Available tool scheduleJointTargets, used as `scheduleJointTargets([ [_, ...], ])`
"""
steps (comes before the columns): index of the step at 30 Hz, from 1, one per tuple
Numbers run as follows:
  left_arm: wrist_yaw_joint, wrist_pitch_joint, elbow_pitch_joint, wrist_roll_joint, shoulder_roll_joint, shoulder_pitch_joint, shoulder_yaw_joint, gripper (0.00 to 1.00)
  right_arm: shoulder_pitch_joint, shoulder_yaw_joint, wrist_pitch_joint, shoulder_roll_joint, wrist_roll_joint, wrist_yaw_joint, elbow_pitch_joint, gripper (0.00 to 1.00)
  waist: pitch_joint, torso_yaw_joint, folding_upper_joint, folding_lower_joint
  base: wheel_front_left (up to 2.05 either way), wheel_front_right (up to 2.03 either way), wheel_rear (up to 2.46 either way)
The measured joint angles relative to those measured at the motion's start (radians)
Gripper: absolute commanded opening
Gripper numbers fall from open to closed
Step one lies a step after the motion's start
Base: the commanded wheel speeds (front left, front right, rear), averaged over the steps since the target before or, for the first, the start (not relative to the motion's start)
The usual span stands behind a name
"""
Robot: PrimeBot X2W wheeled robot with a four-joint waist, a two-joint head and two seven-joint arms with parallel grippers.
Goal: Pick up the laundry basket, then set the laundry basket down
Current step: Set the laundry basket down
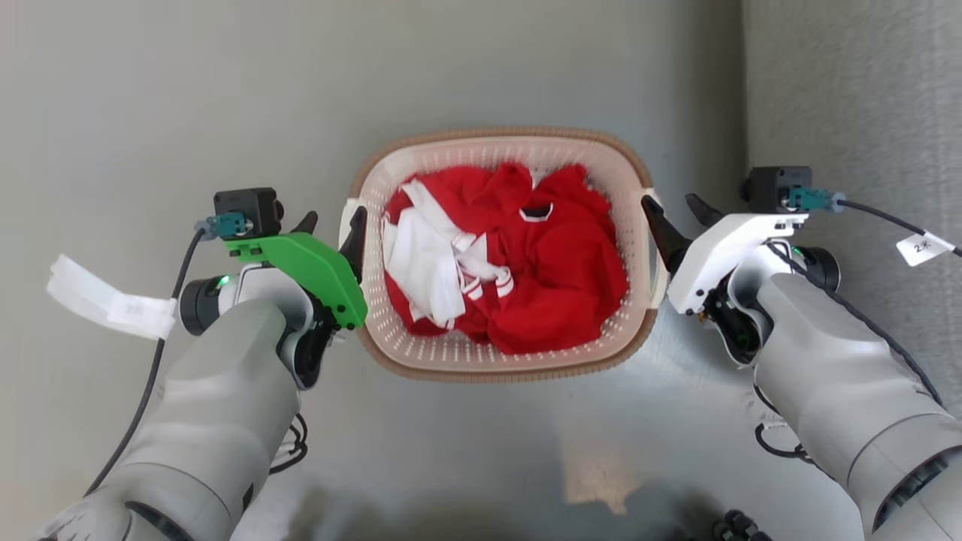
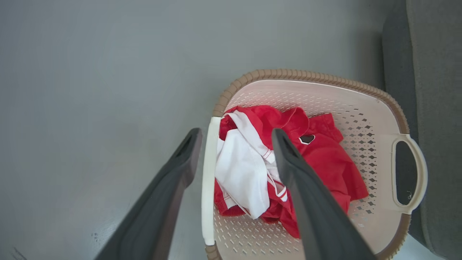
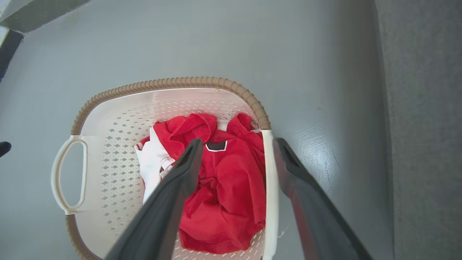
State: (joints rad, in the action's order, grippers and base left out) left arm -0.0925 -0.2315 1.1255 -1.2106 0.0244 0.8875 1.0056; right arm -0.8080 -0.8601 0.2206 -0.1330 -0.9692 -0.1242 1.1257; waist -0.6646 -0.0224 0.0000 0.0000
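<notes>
Looking down into the laundry basket (image 2: 310, 76), grey floor (image 2: 90, 90) around it. Left gripper (image 2: 236, 134) spread wide astride the basket's near white handle (image 2: 207, 180): one finger outside the basket, the other inside, above the clothes. Red garments (image 2: 325, 162) and a white one (image 2: 242, 169) heaped on the basket's bottom. Far handle (image 2: 420, 177) on the opposite side, close against a dark grey fabric surface (image 2: 433, 108) beyond the basket.

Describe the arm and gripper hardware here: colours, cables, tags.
Forearms are pale grey shells. The left gripper has a green housing, the right gripper a white one; both have two long dark tapered fingers. Each wrist carries a black camera block with a teal connector and a black cable. Each cable bears a white tag; the right tag has a handwritten mark.
</notes>
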Motion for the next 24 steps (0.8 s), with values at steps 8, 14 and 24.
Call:
scheduleJointTargets([
  [8,-0.01,-0.017,0.004,0.025,0.0,-0.026,0.003,1.0,0.038,-0.005,0.025,-0.012,0.002,0.0,-0.029,1.0,0.106,-0.009,0.0,0.0,0.0,0.0,0.0],
  [14,-0.012,-0.02,-0.002,0.051,0.002,-0.05,-0.022,1.0,0.055,0.033,0.03,-0.034,0.004,0.0,-0.094,1.0,0.187,-0.015,0.0,0.0,0.0,0.0,0.0],
  [24,-0.011,-0.02,-0.116,0.141,0.034,-0.082,-0.136,1.0,0.131,0.19,0.03,-0.097,0.09,0.0,-0.234,1.0,0.335,-0.018,0.0,0.0,0.0,0.0,0.0],
])
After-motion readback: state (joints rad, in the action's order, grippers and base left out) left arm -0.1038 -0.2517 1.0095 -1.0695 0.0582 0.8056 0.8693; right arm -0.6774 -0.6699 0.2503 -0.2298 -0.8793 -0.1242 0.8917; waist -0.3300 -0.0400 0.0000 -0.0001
